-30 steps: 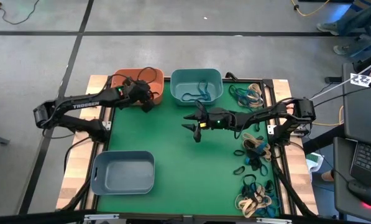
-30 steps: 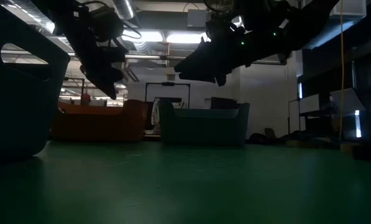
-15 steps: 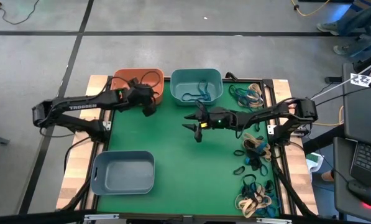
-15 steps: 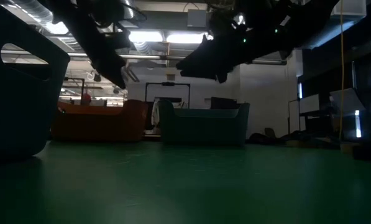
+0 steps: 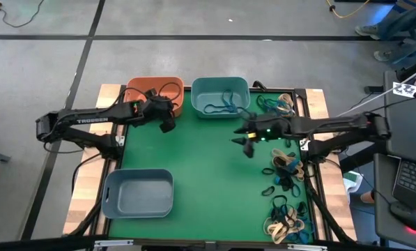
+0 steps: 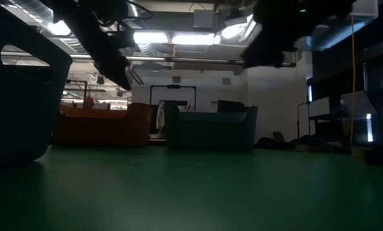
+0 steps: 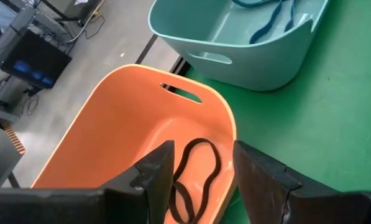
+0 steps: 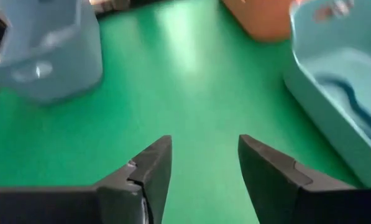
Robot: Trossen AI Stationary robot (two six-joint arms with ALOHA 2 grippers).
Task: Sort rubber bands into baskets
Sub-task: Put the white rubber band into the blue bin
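Note:
Three baskets stand on the green mat: an orange basket (image 5: pixel 152 89) at the far left, a teal basket (image 5: pixel 220 96) beside it holding blue rubber bands (image 5: pixel 221 104), and a grey-blue basket (image 5: pixel 138 193) at the near left. A black rubber band (image 7: pixel 194 171) lies on the orange basket's floor. Loose rubber bands (image 5: pixel 286 167) lie in heaps along the mat's right side. My left gripper (image 5: pixel 167 125) (image 7: pixel 201 149) hangs open and empty above the orange basket's near right corner. My right gripper (image 5: pixel 244 144) (image 8: pixel 204 146) hangs open and empty over the mat, right of the middle.
More bands lie at the far right (image 5: pixel 277 104) and the near right (image 5: pixel 286 223) of the mat. Bare green mat (image 5: pixel 208 174) stretches between the baskets and the heaps. A laptop (image 5: pixel 406 181) sits off the table's right edge.
My right gripper has drawn back toward the table's right edge and risen, still open and empty. My left gripper has shifted a little toward the right and up, beside the orange basket.

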